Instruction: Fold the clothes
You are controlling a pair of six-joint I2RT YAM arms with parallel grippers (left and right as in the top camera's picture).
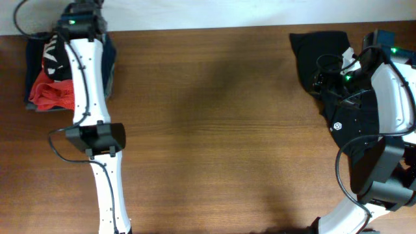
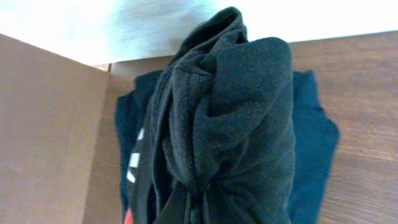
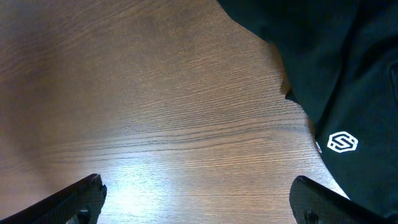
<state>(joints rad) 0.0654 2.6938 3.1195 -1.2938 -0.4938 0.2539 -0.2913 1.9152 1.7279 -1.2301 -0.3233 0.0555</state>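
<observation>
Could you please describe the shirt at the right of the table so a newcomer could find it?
Start at the wooden table and go to its far right corner. There lies a crumpled black shirt. Unlike the pile at the far left, which shows red cloth and white print, it bears one small white logo.

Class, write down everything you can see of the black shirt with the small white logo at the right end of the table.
The black shirt looks like soft, matte cotton. It lies crumpled, unfolded, on the wooden table at its right end. A small white hexagonal logo sits near its edge toward the table's middle. The right arm crosses above it; the open right hand hovers beside that edge, gripping nothing.
</observation>
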